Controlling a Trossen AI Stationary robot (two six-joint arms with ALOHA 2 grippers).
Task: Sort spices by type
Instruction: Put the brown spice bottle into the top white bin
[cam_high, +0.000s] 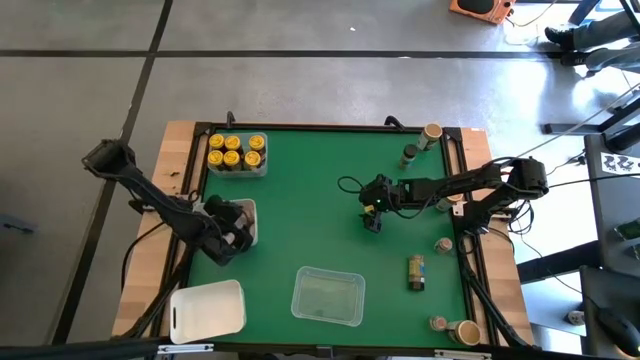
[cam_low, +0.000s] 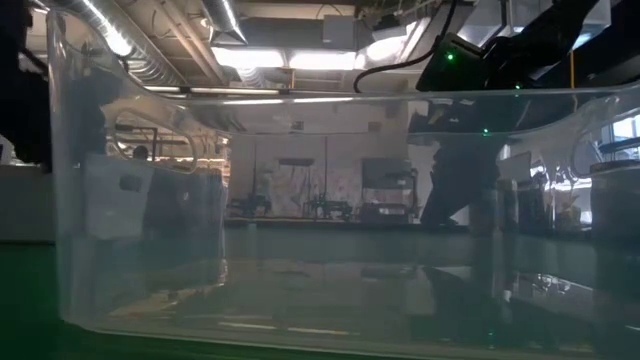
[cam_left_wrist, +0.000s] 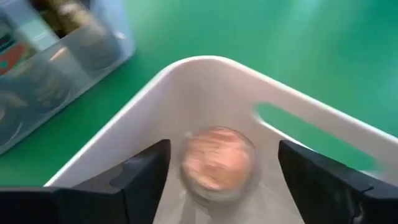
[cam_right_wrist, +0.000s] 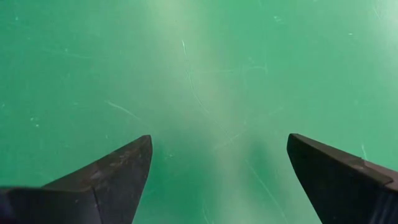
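Two pincers spread — left pincer (cam_left_wrist: 217, 180) astride tan-lidded jar (cam_left_wrist: 217, 163) in white tray (cam_left_wrist: 205, 81); right pincer (cam_right_wrist: 217, 180) empty.

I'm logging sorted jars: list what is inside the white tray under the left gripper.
One jar with an orange-tan lid stands in the white tray, between the open left gripper's fingers. From above, the gripper covers most of the tray, so other contents cannot be ruled out.

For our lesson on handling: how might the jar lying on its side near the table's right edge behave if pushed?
The lying jar is cylindrical and on its side, so it would probably roll across the green mat. It looks small, so likely light. Nothing touches it, so little would stop it.
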